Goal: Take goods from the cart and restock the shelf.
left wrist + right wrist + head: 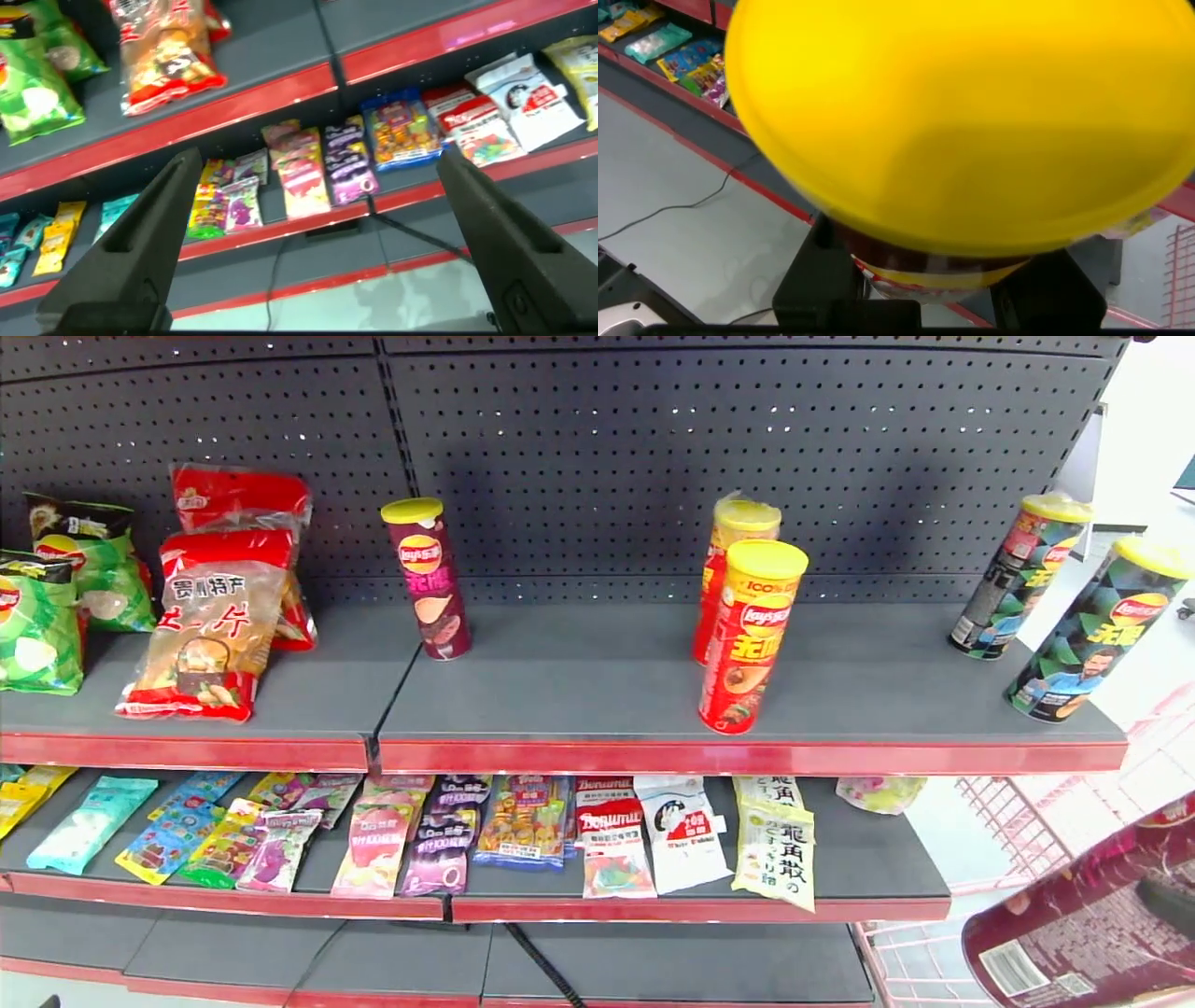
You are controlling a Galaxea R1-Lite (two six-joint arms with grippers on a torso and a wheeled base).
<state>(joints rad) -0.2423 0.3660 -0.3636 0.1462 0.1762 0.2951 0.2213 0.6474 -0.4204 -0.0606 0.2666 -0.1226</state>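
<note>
My right gripper [938, 294] is shut on a maroon chip can [1083, 924] with a yellow lid [962, 121]. It holds the can low at the right, in front of the pink wire cart [1018, 821] and below the top shelf board [597, 681]. The dark fingers are against the can's sides. A matching maroon can [428, 579] stands upright at the middle of that board. My left gripper [316, 159] is open with nothing between its fingers, and it faces the lower shelves of snack packets [327, 168].
Two red cans [752, 635] stand right of centre on the top board, and two dark patterned cans [1097, 635] at its right end. Chip and nut bags [205, 616] fill its left end. Free board lies between the maroon and red cans. A cable [541, 961] runs down the bottom shelf.
</note>
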